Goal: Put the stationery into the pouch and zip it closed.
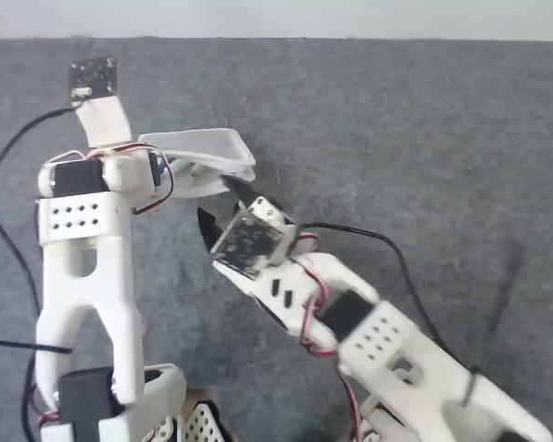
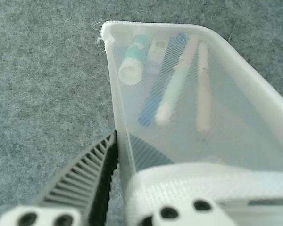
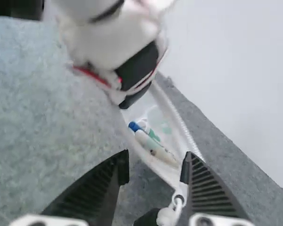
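The pens (image 2: 177, 87) lie inside the pouch (image 2: 188, 117), which the left gripper (image 2: 120, 188) clamps by one edge. The right gripper (image 3: 153, 174), jaws part open, brackets the zip pull (image 3: 172, 212). I'd judge only the zipping is left.

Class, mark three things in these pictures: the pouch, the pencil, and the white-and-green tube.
pouch (image 2: 240, 141): left wrist view, clear side wall.
pencil (image 2: 203, 89): left wrist view, middle of the shaft.
white-and-green tube (image 2: 130, 70): left wrist view, white end.

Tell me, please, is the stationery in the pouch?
In: the stationery lies behind the clear wall of the pouch.
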`<action>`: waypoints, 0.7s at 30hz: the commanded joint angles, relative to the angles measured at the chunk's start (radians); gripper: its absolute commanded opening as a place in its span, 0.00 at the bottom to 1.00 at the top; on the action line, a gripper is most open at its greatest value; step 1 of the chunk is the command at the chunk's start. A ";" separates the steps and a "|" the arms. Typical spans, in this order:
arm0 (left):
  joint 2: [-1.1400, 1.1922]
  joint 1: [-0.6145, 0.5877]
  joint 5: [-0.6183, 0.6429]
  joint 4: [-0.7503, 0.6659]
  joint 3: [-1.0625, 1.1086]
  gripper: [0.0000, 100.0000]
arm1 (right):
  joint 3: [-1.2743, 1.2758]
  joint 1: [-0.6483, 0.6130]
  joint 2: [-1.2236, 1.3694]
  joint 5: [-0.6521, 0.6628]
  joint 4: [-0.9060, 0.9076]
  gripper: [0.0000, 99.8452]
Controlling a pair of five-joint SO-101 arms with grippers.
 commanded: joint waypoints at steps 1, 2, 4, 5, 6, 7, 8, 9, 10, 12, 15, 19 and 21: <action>-0.041 0.003 0.020 -0.020 -0.004 0.01 | -0.020 0.042 -0.214 -0.055 0.128 0.20; -0.041 0.003 0.020 -0.020 -0.004 0.01 | -0.020 0.053 -0.252 -0.058 0.157 0.20; -0.041 0.003 0.020 -0.020 -0.004 0.01 | -0.020 0.059 -0.305 -0.058 0.222 0.21; -0.041 0.003 0.020 -0.020 -0.004 0.01 | -0.020 0.059 -0.317 -0.064 0.254 0.21; -0.041 0.003 0.020 -0.020 -0.004 0.01 | -0.020 0.059 -0.321 -0.078 0.280 0.21; -0.041 0.003 0.020 -0.020 -0.004 0.01 | -0.020 0.059 -0.323 -0.101 0.303 0.21; -0.041 0.003 0.020 -0.020 -0.004 0.01 | -0.017 0.059 -0.323 -0.130 0.323 0.21; -0.041 0.003 0.020 -0.020 -0.004 0.01 | -0.014 0.062 -0.323 -0.160 0.340 0.21; -0.041 0.003 0.020 -0.020 -0.004 0.01 | -0.012 0.064 -0.323 -0.187 0.360 0.21; -0.041 0.003 0.020 -0.020 -0.002 0.01 | -0.003 0.064 -0.323 -0.236 0.397 0.21; -0.041 0.003 0.020 -0.020 -0.002 0.01 | 0.043 0.059 -0.323 -0.278 0.401 0.21; -0.041 0.003 0.020 -0.020 -0.002 0.01 | 0.141 0.059 -0.323 -0.282 0.314 0.21; -0.041 0.003 0.020 -0.021 -0.002 0.01 | 0.199 0.058 -0.323 -0.276 0.234 0.21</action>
